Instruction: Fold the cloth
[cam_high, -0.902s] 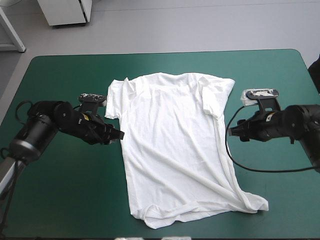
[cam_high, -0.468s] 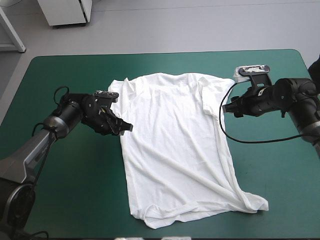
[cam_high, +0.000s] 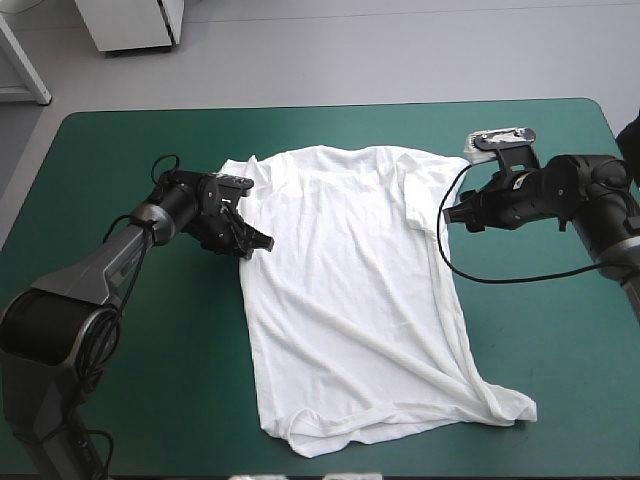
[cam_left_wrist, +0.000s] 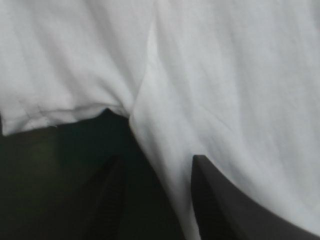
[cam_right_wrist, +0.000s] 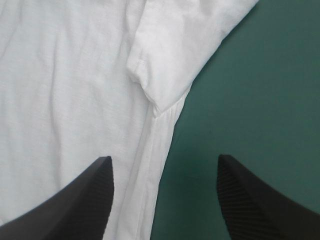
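— Where's the T-shirt (cam_high: 350, 290)?

— Spread flat in the middle of the desk (cam_high: 130, 400), white on the teal-green cover (cam_high: 560, 380). The neck is toward the top of the frame and the hem (cam_high: 370, 425) toward the bottom. It's creased, with one long fold running diagonally to the lower right, where a corner of the hem sticks out sideways.

— And the sleeves?

— The left sleeve (cam_high: 232, 190) lies out flat at the shirt's upper left. The right sleeve (cam_high: 428, 195), at the upper right, is folded down against the body.

— Where's the left gripper (cam_high: 258, 243)?

— At the shirt's left edge, just under the left sleeve, left of centre in the frame. In its wrist view the fingers (cam_left_wrist: 112, 200) stand a moderate way apart with nothing pinched. The shirt's side edge runs between them, so one finger is over white cloth and the other over bare cover, with the armpit just ahead.

— Is it touching the cloth?

— I can't tell from these views.

— And the right gripper (cam_high: 452, 215)?

— In the upper right of the frame, with its tips just beside the shirt's right edge below the folded sleeve. Its fingers (cam_right_wrist: 255, 200) are spread wide and hold nothing. One is above the shirt's edge and the other above bare cover, with the armpit ahead between them.
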